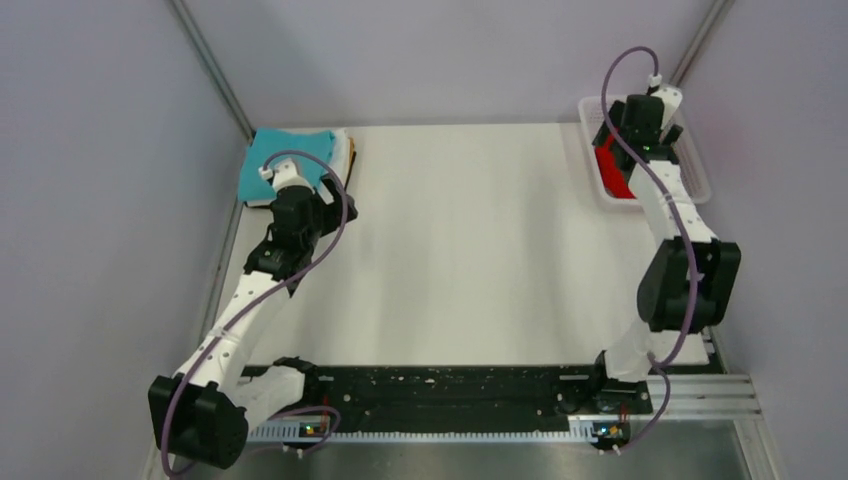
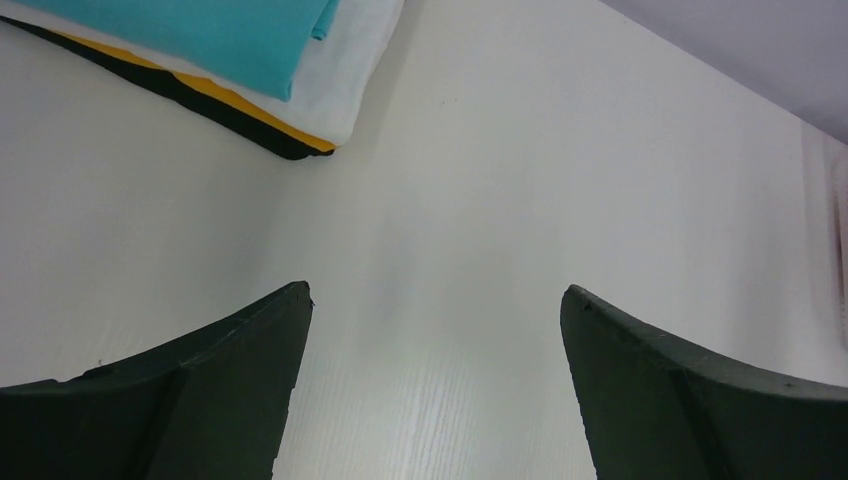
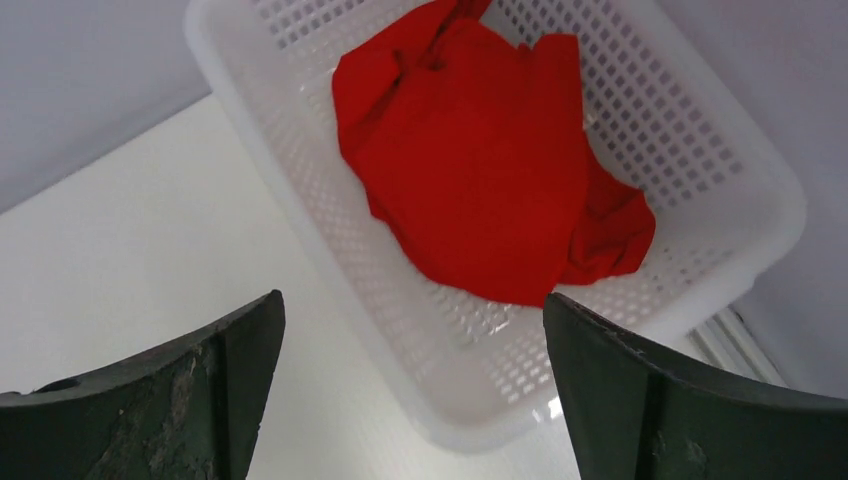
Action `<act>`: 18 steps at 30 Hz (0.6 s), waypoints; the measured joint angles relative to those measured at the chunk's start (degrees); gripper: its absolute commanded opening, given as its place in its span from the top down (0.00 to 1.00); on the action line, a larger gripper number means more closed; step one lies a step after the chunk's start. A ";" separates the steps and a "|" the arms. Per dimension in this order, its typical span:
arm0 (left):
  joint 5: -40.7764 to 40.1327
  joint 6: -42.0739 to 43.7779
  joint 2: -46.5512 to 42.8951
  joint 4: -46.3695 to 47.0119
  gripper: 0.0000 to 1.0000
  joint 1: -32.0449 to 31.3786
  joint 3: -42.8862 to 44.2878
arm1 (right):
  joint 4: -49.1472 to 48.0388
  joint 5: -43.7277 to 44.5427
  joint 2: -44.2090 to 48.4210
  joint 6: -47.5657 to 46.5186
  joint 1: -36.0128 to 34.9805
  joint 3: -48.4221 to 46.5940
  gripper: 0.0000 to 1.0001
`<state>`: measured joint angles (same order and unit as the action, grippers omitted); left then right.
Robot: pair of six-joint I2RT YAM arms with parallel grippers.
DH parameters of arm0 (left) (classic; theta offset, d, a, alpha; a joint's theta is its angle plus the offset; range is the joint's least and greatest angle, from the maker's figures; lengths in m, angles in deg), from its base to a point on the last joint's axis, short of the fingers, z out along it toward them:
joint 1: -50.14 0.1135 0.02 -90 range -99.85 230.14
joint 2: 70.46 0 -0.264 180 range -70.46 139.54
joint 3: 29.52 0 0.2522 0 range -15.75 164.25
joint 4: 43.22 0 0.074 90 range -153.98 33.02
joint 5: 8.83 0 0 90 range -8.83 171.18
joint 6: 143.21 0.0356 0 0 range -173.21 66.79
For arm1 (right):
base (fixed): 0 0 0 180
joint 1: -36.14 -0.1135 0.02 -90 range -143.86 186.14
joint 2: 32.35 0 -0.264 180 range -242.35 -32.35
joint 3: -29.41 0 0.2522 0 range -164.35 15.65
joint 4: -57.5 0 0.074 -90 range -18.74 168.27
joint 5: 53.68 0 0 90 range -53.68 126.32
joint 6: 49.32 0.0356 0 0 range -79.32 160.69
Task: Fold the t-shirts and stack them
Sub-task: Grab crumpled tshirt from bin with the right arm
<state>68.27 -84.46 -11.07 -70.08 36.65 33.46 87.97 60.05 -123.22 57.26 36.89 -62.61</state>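
Both arms open-handed, red tee in the basket

Big white table (image 1: 460,250) with the white mesh basket (image 1: 592,150) in its far right corner; the red t-shirt (image 3: 480,160) lies crumpled inside that basket, not folded; well apart from the basket, over at the far left corner, there's the folded stack, teal shirt (image 2: 220,35) on top, then the white one (image 2: 350,70), a yellow-orange one (image 2: 215,90) and a dark one (image 2: 290,152) at the bottom; right gripper (image 3: 415,310) hangs just above the basket's near side, jaws spread wide, holding nothing; left gripper (image 2: 435,300) is way off from the basket beside the stack, jaws spread wide too, only bare table between them.
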 measured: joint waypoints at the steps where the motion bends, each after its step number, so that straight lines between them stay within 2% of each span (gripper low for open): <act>1: 0.00 -0.55 0.09 0.00 0.01 0.00 -0.44 | 0.59 -1.05 -4.42 -0.17 2.27 -4.61 0.01; 6: -0.04 -2.36 0.13 -0.17 0.01 -0.04 -1.81 | 4.66 -5.90 -21.55 0.09 10.21 -23.71 0.01; 11: -0.55 -3.85 0.11 -0.59 0.01 -0.20 -1.88 | 9.92 -7.39 -38.71 0.09 14.19 -40.96 0.01; 15: -1.57 -4.50 -0.02 -1.20 0.01 -0.52 -1.88 | 13.05 -7.39 -48.46 0.74 14.10 -48.06 0.04; 18: -2.58 -4.90 -0.68 -2.03 0.01 -0.63 -1.88 | 13.84 -8.35 -53.31 1.95 14.01 -50.18 0.11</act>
<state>65.69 -89.35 -11.74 -72.11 36.01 31.58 101.81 51.70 -176.53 59.21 50.90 -112.79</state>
